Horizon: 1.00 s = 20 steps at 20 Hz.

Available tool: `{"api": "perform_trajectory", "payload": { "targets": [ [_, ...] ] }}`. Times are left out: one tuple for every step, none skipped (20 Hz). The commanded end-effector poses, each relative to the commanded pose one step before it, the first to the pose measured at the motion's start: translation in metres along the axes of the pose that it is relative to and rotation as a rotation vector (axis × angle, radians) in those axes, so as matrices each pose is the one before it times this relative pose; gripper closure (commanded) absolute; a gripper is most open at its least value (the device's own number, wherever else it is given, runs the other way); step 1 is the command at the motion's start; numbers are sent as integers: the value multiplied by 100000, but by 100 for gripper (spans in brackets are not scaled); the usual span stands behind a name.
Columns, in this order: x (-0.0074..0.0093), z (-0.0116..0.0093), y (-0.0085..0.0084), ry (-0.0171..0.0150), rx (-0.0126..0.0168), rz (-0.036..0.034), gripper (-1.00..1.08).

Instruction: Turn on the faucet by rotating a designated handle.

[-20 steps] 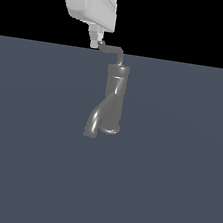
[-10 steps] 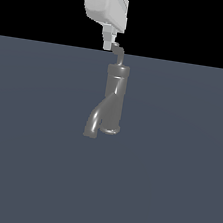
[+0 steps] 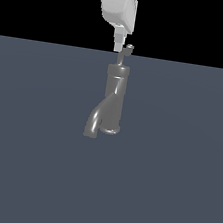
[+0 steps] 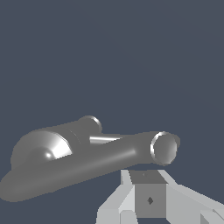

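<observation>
The grey metal faucet (image 3: 114, 101) stands upright, its thick spout (image 3: 92, 125) curving down toward the exterior view's left. From its top rises the thin handle (image 3: 125, 55), ending in a small upturned tip. My white gripper (image 3: 117, 44) hangs down from above with its fingers together, holding nothing. Its fingertips are level with the handle's tip, close on that tip's left; I cannot tell if they touch. In the wrist view the faucet (image 4: 65, 166) lies large under my gripper (image 4: 148, 183), and a ring-shaped end of it sits just beyond the fingertips.
The faucet stands on a flat, plain dark blue-grey floor (image 3: 173, 183) that stretches all around it. Behind the floor is black background. No other object is in view.
My gripper has moved toward the exterior view's right. The handle's tip has swung with it, from pointing left of the faucet body to just right of its centre.
</observation>
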<state>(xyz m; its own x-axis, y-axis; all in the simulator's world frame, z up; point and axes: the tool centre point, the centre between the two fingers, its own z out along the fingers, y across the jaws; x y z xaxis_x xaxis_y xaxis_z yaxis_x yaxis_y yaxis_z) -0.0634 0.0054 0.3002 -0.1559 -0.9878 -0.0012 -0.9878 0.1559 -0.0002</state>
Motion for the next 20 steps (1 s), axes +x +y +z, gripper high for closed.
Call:
{"api": "perform_trajectory", "payload": {
  "targets": [
    [1831,4,-804,77,138,2090,108],
    [389,0,-255,5,-7,182,108],
    [382,0,-252,5,-6,176,108],
    [381,0,-250,5,-7,183,108],
    [371,0,-246,5,-6,169,108],
    [371,0,-244,5,-7,176,108],
    [364,0,-241,4,-7,169,108],
    [360,0,-238,4,-7,169,108],
    [357,0,-236,4,-7,169,108],
    [354,0,-233,3,-7,169,108],
    [347,0,-230,3,-7,162,108],
    [344,0,-228,3,-8,162,108],
    [341,0,-226,2,-8,162,108],
    [334,0,-223,2,-8,154,108],
    [334,0,-221,2,-9,162,108],
    [327,0,-218,1,-9,154,108],
    [324,1,-216,0,-10,154,108],
    [321,1,-214,0,-11,154,108],
    [317,1,-212,-1,-12,154,108],
    [0,0,0,0,0,0,108]
  ]
}}
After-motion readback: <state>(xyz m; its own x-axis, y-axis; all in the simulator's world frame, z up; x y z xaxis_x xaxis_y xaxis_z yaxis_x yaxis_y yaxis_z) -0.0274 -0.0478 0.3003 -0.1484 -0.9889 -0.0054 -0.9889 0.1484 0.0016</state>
